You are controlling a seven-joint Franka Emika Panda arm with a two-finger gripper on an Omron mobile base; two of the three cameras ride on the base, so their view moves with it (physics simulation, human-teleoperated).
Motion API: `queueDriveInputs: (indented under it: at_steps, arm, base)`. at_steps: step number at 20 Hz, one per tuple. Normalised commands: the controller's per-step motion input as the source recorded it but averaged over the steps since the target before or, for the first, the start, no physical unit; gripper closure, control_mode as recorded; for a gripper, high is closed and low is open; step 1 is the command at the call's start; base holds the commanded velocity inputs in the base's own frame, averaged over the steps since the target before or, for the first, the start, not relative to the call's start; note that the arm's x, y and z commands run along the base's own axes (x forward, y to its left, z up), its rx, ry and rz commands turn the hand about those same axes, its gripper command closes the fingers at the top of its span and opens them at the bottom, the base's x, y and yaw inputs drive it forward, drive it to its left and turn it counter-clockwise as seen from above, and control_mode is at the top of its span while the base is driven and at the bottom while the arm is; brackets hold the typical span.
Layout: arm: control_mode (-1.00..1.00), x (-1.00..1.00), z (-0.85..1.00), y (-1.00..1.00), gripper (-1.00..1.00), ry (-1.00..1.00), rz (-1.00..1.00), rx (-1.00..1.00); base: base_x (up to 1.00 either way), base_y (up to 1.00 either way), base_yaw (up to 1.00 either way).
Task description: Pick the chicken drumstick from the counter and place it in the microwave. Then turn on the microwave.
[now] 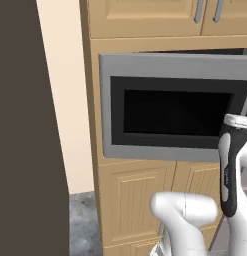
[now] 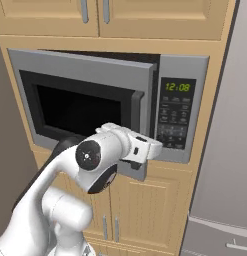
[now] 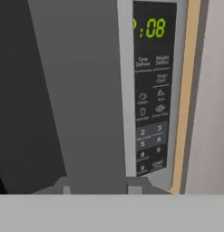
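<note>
The wide grey-framed built-in microwave (image 2: 110, 100) with its black window sits in a column of light wooden cabinets (image 1: 140, 210). Its door (image 1: 170, 107) stands slightly ajar: the free edge, on the side nearest the keypad, is swung a little out from the frame, leaving a narrow dark slit along the top and at that edge. The dark keypad panel (image 2: 176, 114), with a green clock display, lies just beside this free edge.

The white arm's two-finger gripper (image 2: 154, 148) is at the lower corner of the door's free edge, close below the keypad. In the hand view the grey door handle (image 3: 86, 99) fills the middle, and the fingertips (image 3: 63, 186) rise on either side of it at the bottom; whether they press on the door or stand loose cannot be told.

A tall grey appliance panel (image 2: 225, 125) flanks the cabinet column just beyond the keypad, and a dark wall panel (image 1: 25, 130) stands on the hinge side.

The chicken drumstick cannot be made out; the door hides the interior.
</note>
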Motion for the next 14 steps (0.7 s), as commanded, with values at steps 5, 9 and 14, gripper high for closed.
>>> queueDriveInputs:
  at_steps: [5,9,14]
  arm:
    - [-1.00,-0.40,0.03,0.00,1.00,-0.02,-0.15,0.00]
    - [-1.00,-0.39,0.08,0.00,1.00,0.00,-0.15,0.00]
    - [-1.00,-0.38,0.12,0.00,1.00,0.00,-0.15,0.00]
  base:
    - [0.00,0.00,0.00]
    - [0.00,0.00,0.00]
    - [0.00,0.00,0.00]
